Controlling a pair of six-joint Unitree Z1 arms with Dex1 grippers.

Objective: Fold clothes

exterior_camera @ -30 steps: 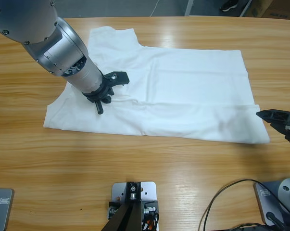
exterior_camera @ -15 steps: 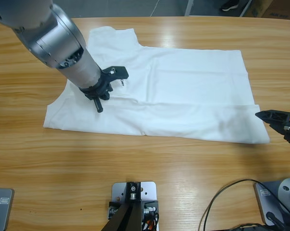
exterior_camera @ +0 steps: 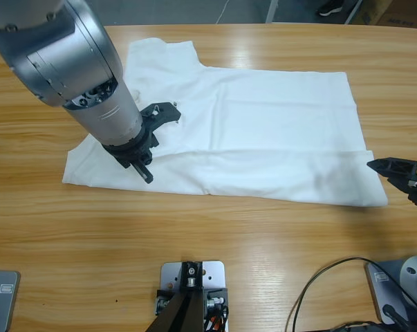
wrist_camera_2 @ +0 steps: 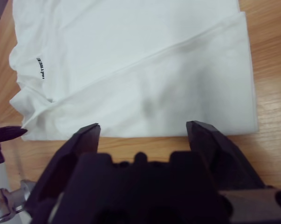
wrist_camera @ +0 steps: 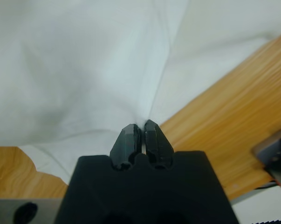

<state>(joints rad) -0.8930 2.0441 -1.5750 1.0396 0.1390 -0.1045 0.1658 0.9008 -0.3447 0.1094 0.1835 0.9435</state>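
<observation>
While my left gripper (exterior_camera: pixel 147 142), now nearer the T-shirt (exterior_camera: pixel 277 131) hem, holds none of its cloth, my right gripper (exterior_camera: pixel 400 174) waits wide, so the fold has not begun.

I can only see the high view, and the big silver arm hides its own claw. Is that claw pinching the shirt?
Observer: No. In the left wrist view the left gripper has its jaws closed on nothing above the white T-shirt.
Operator: What about the other claw, at the right side?
Observer: The right gripper is open, jaws spread wide, just short of the shirt's edge and holding nothing.
Operator: Is there writing on the shirt?
Observer: Yes, the right wrist view shows a small dark logo on the chest.
</observation>
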